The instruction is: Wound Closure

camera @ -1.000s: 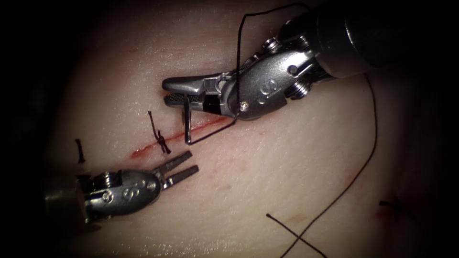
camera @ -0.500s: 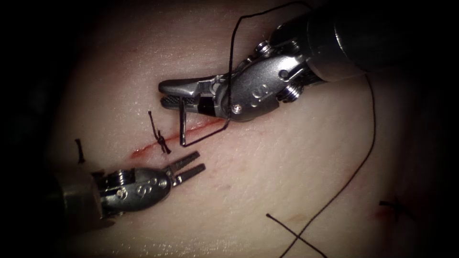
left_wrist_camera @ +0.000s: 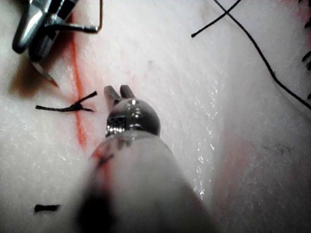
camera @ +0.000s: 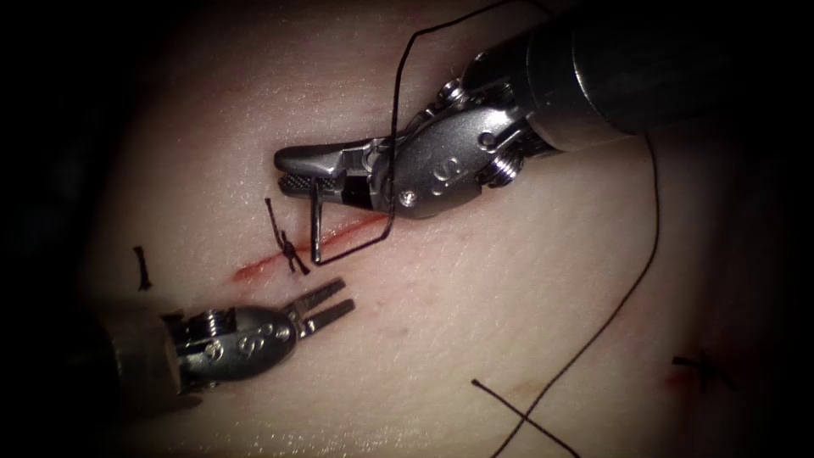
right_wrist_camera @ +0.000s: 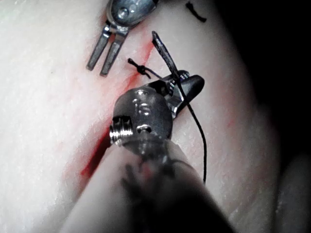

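My right tool angled over the cut, jaws clamping needle near its tail, my left tool low beside cut, jaws parted, empty, thread trailing across tissue

Bare tissue lies open beside the left tool; ahead of its parted jaws stand the knot, needle and right tool.

right tool is shiny bare metal with ribbed jaw faces, needle smooth steel, thread matt black, tissue pale, moist, slightly glossy.
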Action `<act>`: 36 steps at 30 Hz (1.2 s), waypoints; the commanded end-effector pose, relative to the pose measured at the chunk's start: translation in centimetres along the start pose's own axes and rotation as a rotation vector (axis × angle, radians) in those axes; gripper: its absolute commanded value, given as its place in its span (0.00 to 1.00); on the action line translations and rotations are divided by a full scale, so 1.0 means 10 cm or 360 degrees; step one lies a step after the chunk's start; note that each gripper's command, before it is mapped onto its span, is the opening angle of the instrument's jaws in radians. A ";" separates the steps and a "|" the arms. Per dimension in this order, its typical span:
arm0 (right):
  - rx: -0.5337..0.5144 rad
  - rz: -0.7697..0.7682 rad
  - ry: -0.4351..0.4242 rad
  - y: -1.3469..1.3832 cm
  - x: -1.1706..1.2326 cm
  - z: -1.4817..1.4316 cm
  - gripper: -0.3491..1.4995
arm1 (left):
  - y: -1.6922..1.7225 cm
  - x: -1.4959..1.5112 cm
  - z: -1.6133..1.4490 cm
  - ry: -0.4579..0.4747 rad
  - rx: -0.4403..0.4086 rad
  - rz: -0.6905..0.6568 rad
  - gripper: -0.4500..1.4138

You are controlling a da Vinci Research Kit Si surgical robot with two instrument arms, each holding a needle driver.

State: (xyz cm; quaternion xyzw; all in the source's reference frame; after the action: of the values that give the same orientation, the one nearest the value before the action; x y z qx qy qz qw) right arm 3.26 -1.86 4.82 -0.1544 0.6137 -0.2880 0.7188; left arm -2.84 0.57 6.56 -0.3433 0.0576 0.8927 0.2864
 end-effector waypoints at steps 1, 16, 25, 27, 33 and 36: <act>0.0007 0.0000 0.0005 -0.006 0.000 0.008 0.00 | 0.009 -0.003 0.005 -0.0004 -0.0004 -0.0003 0.32; -0.0011 -0.0357 -0.0035 -0.028 -0.001 0.014 0.00 | 0.011 -0.007 -0.001 -0.0002 -0.0008 0.0001 0.32; 0.0094 -0.0637 -0.0171 -0.080 -0.012 0.020 0.00 | 0.010 -0.011 -0.019 -0.0006 -0.0020 0.0004 0.32; 0.0097 -0.0671 -0.0170 -0.094 -0.017 0.017 0.00 | 0.009 -0.012 -0.022 -0.0010 -0.0018 0.0002 0.31; 0.0088 -0.0648 -0.0164 -0.124 -0.012 0.013 0.00 | 0.009 -0.015 -0.026 -0.0015 -0.0013 0.0002 0.29; 0.0085 -0.0640 -0.0166 -0.130 -0.011 0.014 0.00 | 0.010 -0.017 -0.028 -0.0016 -0.0012 0.0005 0.27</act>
State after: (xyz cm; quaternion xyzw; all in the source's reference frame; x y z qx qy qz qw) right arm 3.04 -2.74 5.63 -0.2698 0.5237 -0.4334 0.6820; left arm -2.55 0.38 6.39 -0.3388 0.0551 0.8952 0.2841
